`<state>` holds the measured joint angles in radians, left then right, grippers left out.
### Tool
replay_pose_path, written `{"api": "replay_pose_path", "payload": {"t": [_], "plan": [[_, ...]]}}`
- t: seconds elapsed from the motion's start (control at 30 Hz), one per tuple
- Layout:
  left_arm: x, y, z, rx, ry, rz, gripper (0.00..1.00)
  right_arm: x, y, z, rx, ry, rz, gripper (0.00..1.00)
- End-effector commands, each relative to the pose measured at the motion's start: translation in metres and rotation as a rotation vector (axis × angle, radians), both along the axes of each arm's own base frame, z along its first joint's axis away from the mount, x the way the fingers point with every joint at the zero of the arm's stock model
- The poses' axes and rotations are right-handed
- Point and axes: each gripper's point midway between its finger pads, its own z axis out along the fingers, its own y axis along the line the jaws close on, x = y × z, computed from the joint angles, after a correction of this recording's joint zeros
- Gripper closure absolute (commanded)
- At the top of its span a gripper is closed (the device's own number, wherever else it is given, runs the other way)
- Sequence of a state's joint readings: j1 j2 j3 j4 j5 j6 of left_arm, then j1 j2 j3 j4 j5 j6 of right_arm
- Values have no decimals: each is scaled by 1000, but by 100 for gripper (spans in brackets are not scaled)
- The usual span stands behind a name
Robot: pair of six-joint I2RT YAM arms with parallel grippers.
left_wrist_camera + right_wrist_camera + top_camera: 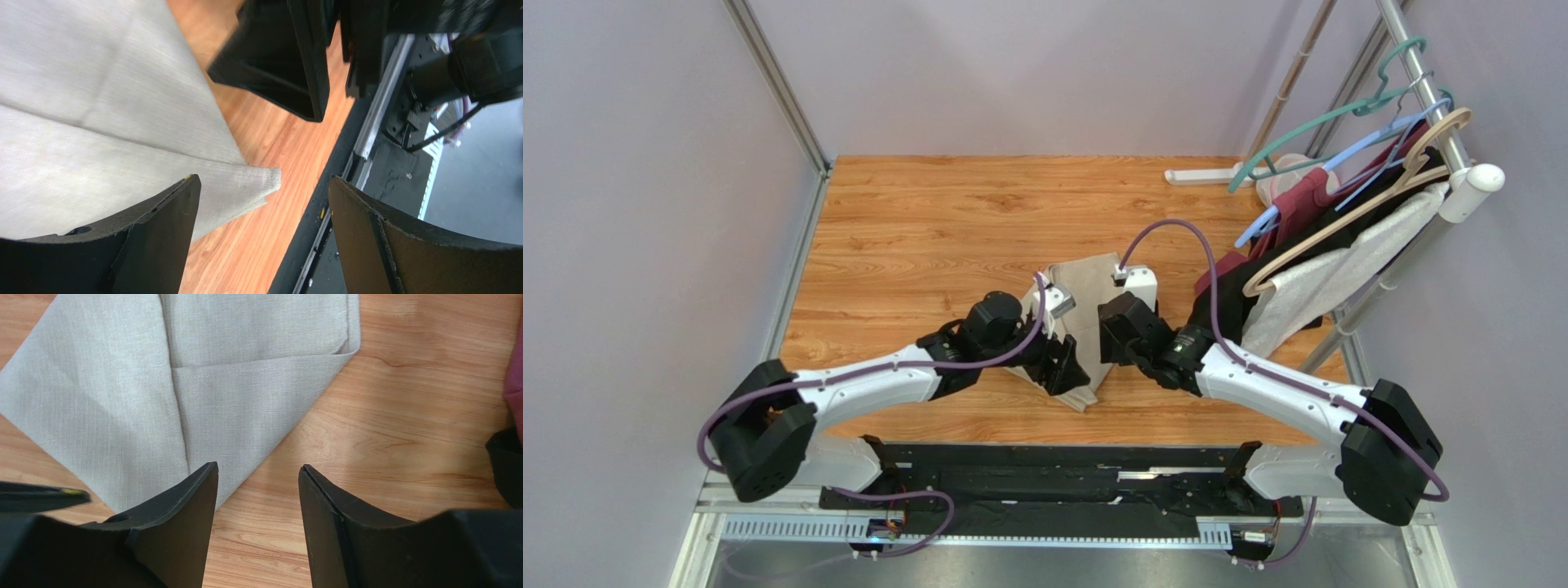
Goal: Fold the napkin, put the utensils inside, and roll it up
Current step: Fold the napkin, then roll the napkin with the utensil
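The folded napkin (1085,300) lies on the table (393,429) between the two arms. The left pincer (264,184) stands wide apart over a folded corner, gripping nothing. The right pincer (258,468) hangs spread at the napkin's edge, one finger over cloth, also empty.

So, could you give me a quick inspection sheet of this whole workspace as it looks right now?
Surface: wooden table.
Job's things: napkin folded, lying flat between the two arms; utensils, nothing seen.
Clutter: garments on hangers at the table's right edge.
Grippers: left gripper open above the napkin's corner; right gripper open, holding nothing.
Cables: purple cables looping along both arms.
Surroundings: grey walls, metal frame.
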<state>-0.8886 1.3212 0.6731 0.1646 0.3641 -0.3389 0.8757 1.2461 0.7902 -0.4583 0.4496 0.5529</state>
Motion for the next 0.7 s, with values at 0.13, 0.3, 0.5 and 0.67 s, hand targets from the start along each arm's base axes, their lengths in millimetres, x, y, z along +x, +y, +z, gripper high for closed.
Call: {"api": "replay_pose_path", "payload": {"t": [0.13, 0.3, 0.5, 0.67], "plan": [[68, 111, -19, 126, 98, 601, 16, -26, 46, 0, 140, 1, 193, 49], [88, 160, -29, 23, 208, 795, 21, -43, 70, 3, 171, -8, 316, 52], [106, 176, -42, -56, 328, 815, 25, -52, 96, 14, 163, -56, 457, 51], [109, 165, -56, -106, 409, 752, 29, -55, 106, 15, 112, -73, 507, 50]]}}
